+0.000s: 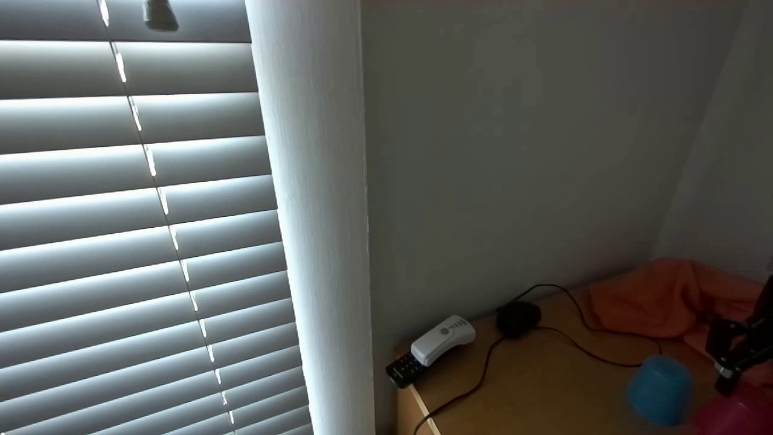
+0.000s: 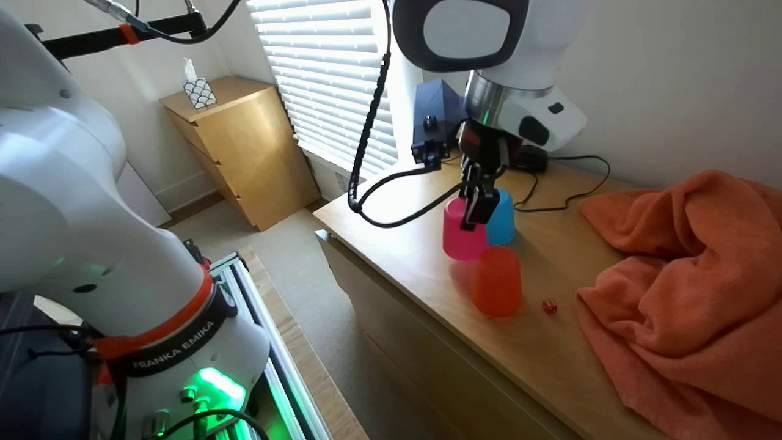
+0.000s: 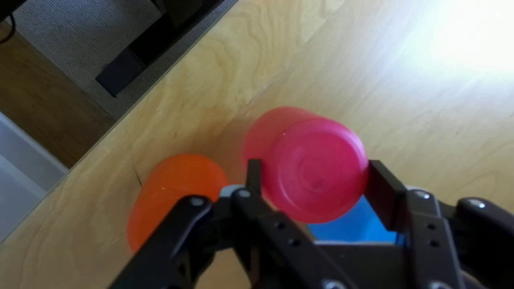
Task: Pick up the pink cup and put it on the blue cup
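The pink cup is upside down at the dresser top, in front of the blue cup. In the wrist view the fingers of my gripper press both sides of the pink cup, near its closed base. A pink tint shows on the wood below it; I cannot tell how far its rim is off the surface. The blue cup is upside down, partly hidden behind the pink cup and gripper. In an exterior view the blue cup shows whole beside the partly cut-off pink cup.
An upside-down orange cup stands close to the pink cup. A red die and an orange cloth lie to its right. A black device with a cord and a white remote lie near the wall.
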Robot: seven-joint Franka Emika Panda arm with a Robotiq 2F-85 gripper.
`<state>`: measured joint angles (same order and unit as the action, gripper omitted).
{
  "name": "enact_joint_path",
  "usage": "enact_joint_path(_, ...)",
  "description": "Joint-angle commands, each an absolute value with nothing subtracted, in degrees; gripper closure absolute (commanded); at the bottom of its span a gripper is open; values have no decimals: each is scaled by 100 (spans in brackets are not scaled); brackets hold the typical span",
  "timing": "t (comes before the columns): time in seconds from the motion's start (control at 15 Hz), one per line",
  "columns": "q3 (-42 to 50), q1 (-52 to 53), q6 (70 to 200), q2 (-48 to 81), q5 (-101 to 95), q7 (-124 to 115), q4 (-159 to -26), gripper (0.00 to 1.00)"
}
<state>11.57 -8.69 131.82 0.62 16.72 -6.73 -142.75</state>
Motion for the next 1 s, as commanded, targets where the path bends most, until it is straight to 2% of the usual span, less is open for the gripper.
enact_joint_path(0.0, 1090, -919, 12568, -631, 1352, -725, -14290, 60)
enact_joint_path(0.13, 1055, -915, 12258, -940, 1205, -687, -14219, 60)
enact_joint_path(0.2, 1066, -913, 12543, -540, 1392, -668, -14159, 35)
enact_joint_path(0.8, 1042, -911, 12330, -860, 1268, -666, -14144, 35)
enact_joint_path(0.87, 1048, -905, 12266, -878, 1274, -602, -14120, 60)
enact_joint_path(0.93, 1043, -902, 12227, -906, 1251, -570, -14101, 60)
